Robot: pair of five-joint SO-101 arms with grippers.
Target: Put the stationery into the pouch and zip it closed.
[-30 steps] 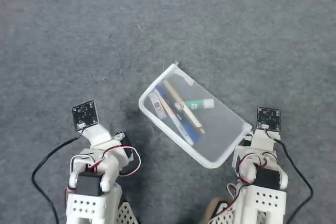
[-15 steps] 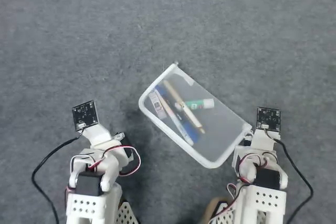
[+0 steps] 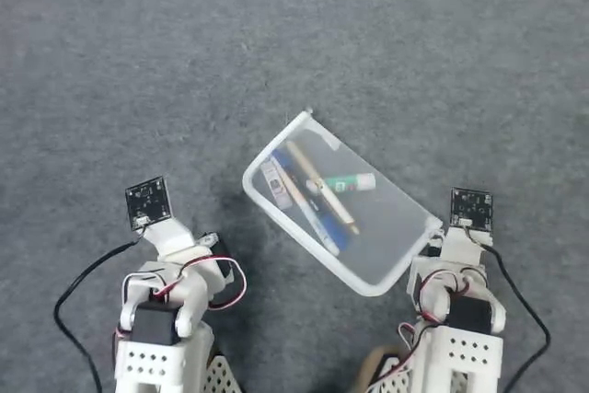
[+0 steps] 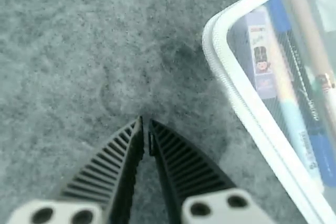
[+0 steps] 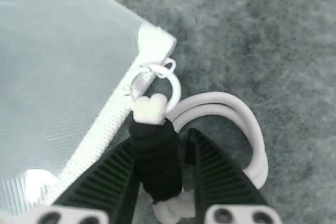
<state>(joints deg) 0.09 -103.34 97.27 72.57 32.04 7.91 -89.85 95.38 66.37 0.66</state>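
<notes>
A clear pouch [image 3: 385, 248] with a white zip edge lies slanted on the grey carpet between both arms. Inside it are a wooden pencil [image 3: 320, 186], a white stick with a green band [image 3: 345, 183], a blue pen [image 3: 313, 213] and a small eraser [image 3: 272, 181]. My right gripper [image 5: 160, 137] sits at the pouch's near right corner [image 5: 155, 38], part open around the black zipper pull [image 5: 155, 153], whose white tip meets a metal ring [image 5: 169, 85]. My left gripper [image 4: 145, 125] rests shut and empty on the carpet, a little short of the pouch's rounded left corner [image 4: 220, 40].
A white cord loop [image 5: 236, 114] lies on the carpet beside the zipper pull. Open grey carpet [image 3: 138, 71] spreads out on all sides of the pouch, up to a pale wall edge at the far side.
</notes>
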